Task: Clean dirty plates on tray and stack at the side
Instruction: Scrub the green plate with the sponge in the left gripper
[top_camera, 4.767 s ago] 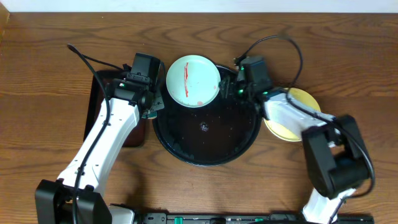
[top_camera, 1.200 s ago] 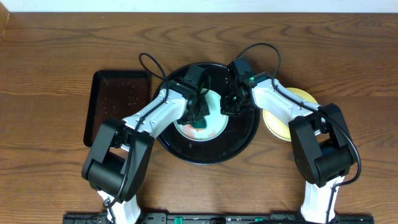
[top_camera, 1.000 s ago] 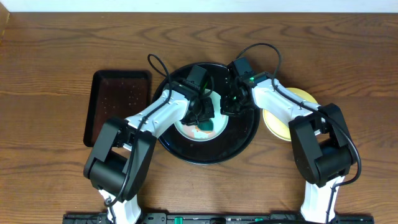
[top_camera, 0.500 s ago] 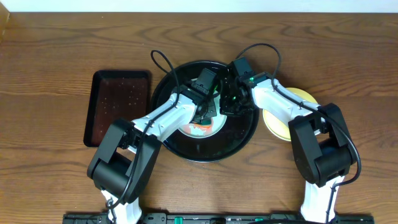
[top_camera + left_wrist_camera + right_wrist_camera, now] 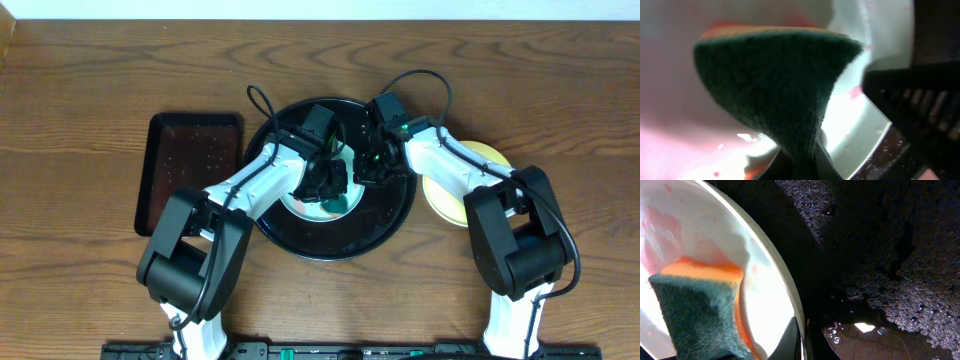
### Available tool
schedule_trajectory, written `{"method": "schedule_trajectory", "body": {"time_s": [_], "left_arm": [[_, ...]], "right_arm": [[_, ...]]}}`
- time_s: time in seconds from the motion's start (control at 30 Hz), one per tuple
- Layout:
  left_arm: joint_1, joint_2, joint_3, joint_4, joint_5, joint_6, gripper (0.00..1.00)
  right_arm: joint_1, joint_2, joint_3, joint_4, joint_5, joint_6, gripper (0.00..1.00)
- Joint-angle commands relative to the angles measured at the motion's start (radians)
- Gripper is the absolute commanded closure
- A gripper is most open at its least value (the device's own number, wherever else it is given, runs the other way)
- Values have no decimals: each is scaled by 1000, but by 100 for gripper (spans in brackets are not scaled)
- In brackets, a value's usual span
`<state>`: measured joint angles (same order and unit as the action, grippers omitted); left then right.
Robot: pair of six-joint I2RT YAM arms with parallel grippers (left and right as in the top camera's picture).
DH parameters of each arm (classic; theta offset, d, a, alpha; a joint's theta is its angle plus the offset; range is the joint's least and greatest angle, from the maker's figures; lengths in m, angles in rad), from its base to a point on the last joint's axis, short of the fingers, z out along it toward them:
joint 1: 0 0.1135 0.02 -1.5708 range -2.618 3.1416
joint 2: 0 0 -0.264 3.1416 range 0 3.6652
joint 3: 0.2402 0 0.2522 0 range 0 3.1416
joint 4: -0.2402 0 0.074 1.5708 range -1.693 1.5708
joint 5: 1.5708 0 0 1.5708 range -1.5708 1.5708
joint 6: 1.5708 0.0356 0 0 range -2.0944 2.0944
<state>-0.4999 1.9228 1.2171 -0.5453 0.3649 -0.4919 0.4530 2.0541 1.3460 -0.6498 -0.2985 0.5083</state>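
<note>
The pale blue-green round plastic plate [image 5: 308, 208] lies on the large round glossy black tray [image 5: 385, 225], right under my left gripper [image 5: 326, 180], whose fingers [image 5: 920, 100] are clamped tight on the green-and-orange scouring sponge [image 5: 775, 90]. My right gripper [image 5: 368, 166] is pinched closed on the plate's rim, just beside the sponge. I see pink smears [image 5: 660, 245] beyond the sponge, so I'd press it flat, sweep small circles toward the right fingers, and brace that rim so the plate can't skate on the wet tray.
</note>
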Motion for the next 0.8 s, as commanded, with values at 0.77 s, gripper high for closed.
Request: {"method": "schedule_trajectory", "body": {"time_s": [0.77], "left_arm": [[147, 27, -21, -190, 19, 44, 93]], "right_arm": [[10, 63, -41, -13, 55, -1, 99]]}}
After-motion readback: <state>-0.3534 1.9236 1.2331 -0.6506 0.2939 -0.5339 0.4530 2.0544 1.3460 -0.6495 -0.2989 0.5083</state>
